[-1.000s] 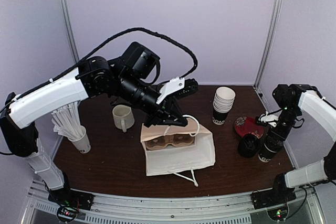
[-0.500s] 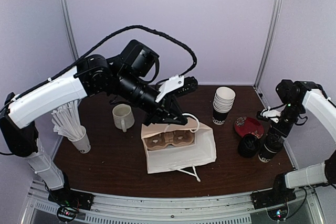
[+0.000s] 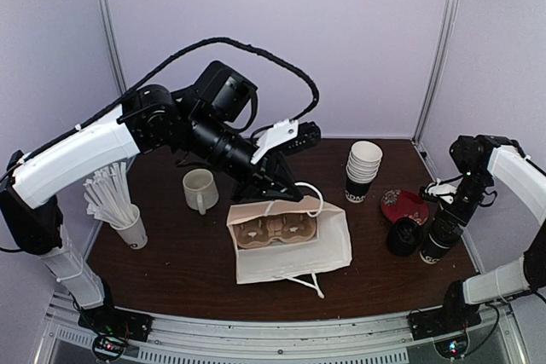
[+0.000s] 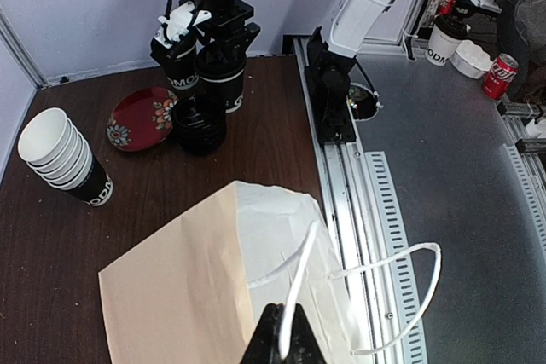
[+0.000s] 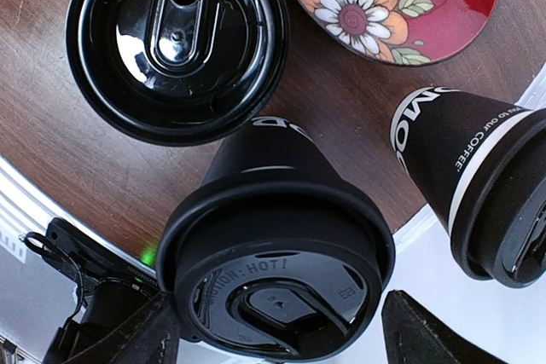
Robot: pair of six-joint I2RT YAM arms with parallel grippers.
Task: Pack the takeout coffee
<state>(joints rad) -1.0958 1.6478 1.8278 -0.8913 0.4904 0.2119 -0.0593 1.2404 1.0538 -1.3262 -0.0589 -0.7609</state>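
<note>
Two takeout coffee cups stand at the table's right edge. In the right wrist view one black lidded cup (image 5: 281, 245) sits between my right gripper's (image 5: 281, 309) open fingers, which straddle its lid without clearly touching it. The other cup (image 5: 478, 176) stands just to its right. From above, the right gripper (image 3: 445, 226) hangs over a cup (image 3: 433, 249). My left gripper (image 4: 287, 332) is shut on the white handle (image 4: 305, 270) of the paper bag (image 4: 205, 287). It holds the bag (image 3: 294, 249) open, with a brown cup carrier (image 3: 273, 229) inside.
A stack of black lids (image 3: 403, 236) and a red flowered plate (image 3: 405, 205) lie beside the cups. A stack of empty cups (image 3: 363, 168) stands behind the bag. A white mug (image 3: 200, 189) and a cup of white sticks (image 3: 128, 226) are at the left.
My left gripper has stayed almost still, holding the bag's mouth open over the carrier. The right gripper has shifted only slightly over the cup.
</note>
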